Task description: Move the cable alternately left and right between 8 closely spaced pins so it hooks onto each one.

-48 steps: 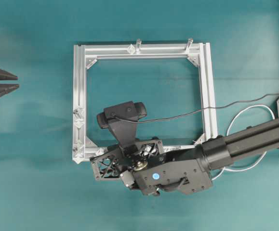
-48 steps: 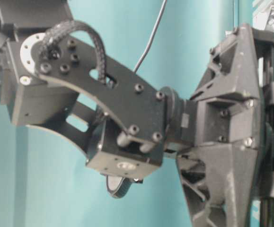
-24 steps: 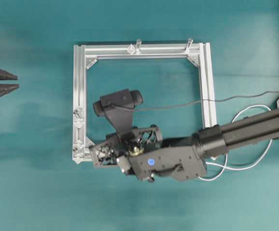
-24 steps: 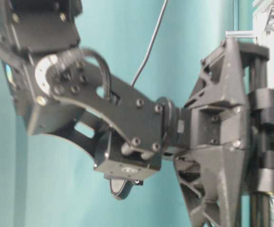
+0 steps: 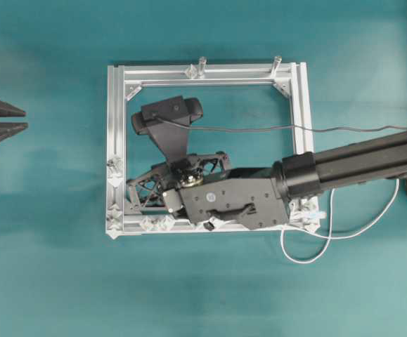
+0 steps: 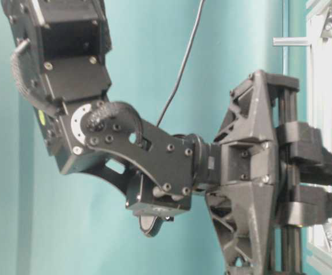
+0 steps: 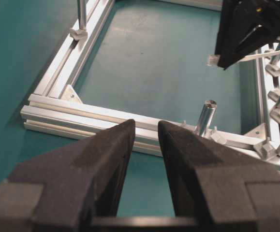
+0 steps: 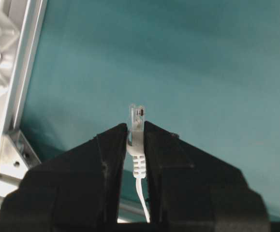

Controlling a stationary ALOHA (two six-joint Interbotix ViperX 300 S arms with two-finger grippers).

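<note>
Cable (image 8: 139, 166) plug sits clamped in my right gripper (image 8: 136, 140), seen in both wrist views; left gripper (image 7: 146, 140) parted.

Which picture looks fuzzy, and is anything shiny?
Right wrist view: the plug in the right gripper is sharp, the frame corner blurry. Overhead view: the aluminium frame gleams pale. Table-level view: the arm close up is crisp with soft shine.
</note>
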